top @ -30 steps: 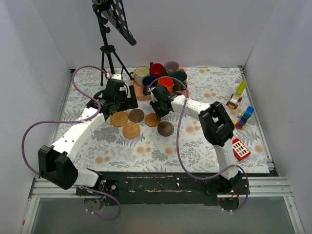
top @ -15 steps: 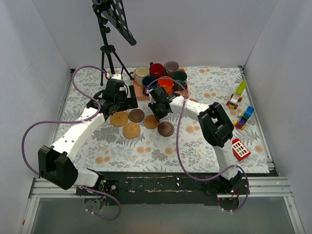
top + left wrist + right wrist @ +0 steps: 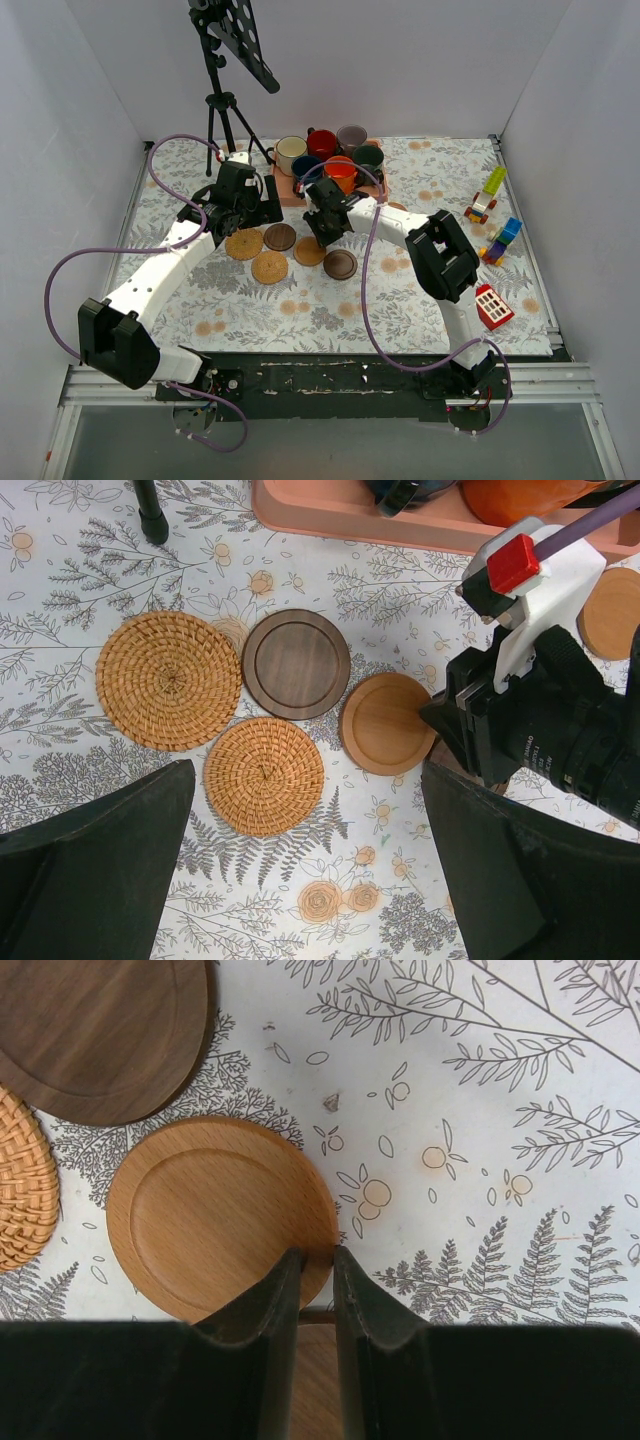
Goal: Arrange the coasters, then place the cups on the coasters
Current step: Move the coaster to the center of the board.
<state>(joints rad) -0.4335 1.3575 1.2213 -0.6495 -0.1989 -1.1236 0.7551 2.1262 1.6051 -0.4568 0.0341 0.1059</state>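
Observation:
Several coasters lie on the floral cloth: a large woven one (image 3: 243,243), a dark brown one (image 3: 280,237), a smaller woven one (image 3: 269,267), a tan wooden one (image 3: 309,251) and another dark brown one (image 3: 340,264). My right gripper (image 3: 322,230) is shut on the rim of the tan coaster (image 3: 220,1220), its jaws narrow on the near edge (image 3: 313,1257). My left gripper (image 3: 310,880) hangs open above the woven coaster (image 3: 263,776), holding nothing. The cups, among them cream (image 3: 290,152), red (image 3: 322,143) and orange (image 3: 341,172), stand on the pink tray (image 3: 285,192).
A black tripod stand (image 3: 225,110) rises at the back left, with a foot (image 3: 152,520) near the woven coasters. Another tan disc (image 3: 610,615) lies beside the tray. Toy blocks (image 3: 490,195) (image 3: 503,240) (image 3: 493,305) sit along the right side.
My right gripper has hardly moved, and the tan coaster lies about where it was. The left arm has not moved.

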